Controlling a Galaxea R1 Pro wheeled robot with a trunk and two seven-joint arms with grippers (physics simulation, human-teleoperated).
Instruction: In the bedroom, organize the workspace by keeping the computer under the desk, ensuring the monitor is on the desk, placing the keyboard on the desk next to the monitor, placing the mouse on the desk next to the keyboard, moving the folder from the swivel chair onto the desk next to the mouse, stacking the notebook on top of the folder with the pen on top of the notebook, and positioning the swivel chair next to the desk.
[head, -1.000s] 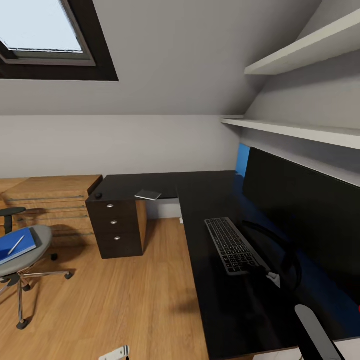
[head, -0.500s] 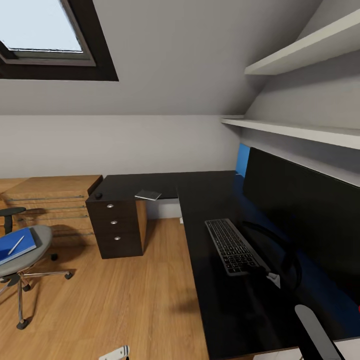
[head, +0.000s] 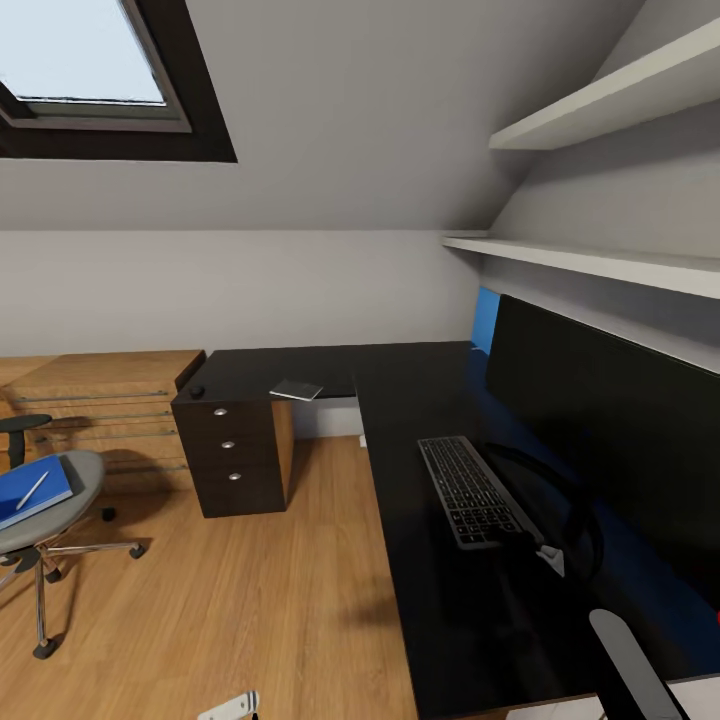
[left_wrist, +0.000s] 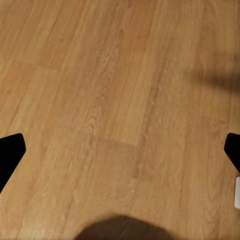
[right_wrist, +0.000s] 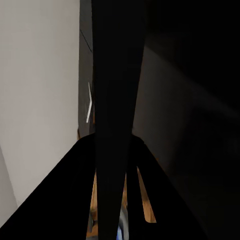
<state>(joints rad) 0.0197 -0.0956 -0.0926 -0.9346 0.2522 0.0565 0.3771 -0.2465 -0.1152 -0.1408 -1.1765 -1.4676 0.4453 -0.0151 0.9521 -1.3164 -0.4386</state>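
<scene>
The keyboard is held just above the black desk, in front of the wide dark monitor. My right gripper is at the keyboard's near end and looks shut on it; black on black hides the fingers. The mouse and the notebook rest on the desk's far wing. The blue folder lies on the swivel chair, with the pen on top of it. My left gripper hangs open over bare wooden floor. The computer is out of view.
A dark drawer unit stands under the desk's far wing, beside a light oak chest of drawers. Two white shelves run above the monitor. Wooden floor lies open between chair and desk.
The keyboard has moved a little to the right, toward the monitor, and my right gripper has moved with it. The rest stays put.
</scene>
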